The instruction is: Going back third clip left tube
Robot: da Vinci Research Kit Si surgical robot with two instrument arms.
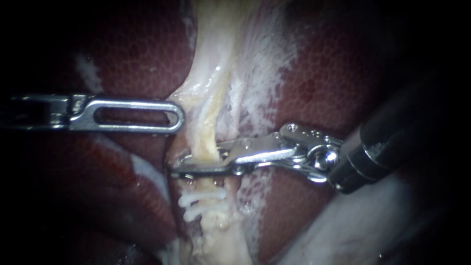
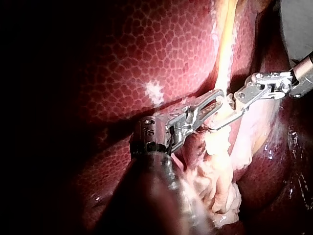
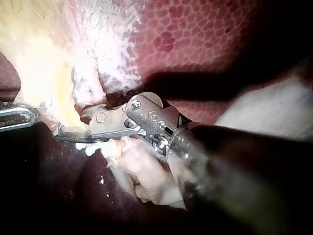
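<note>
A: Two jaws on the right instrument (image 1: 184,166), and how do they stand?
B: Spread, with the tube (image 1: 208,130) running between them; the near jaw crosses in front of the tube and the far one is hidden behind it, so I cannot say that both touch it
A: What sits just past those jaws?
B: Two white clips (image 1: 201,203) on the same tube, just beside the near jaw; the stretch of tube inside the jaws is covered by metal
A: And the left instrument (image 1: 174,117)?
B: Its slotted tip lies near the right instrument's jaw tips, on the side away from the clips, against pale tissue at the tube's edge; it shows flat from above, so whether it pinches anything I cannot tell
A: Farther out?
B: Mottled red liver (image 1: 132,49) on both sides of the tube; both shafts fade into the dark, and the right one is cut off at the edge of the endoscope view
</note>
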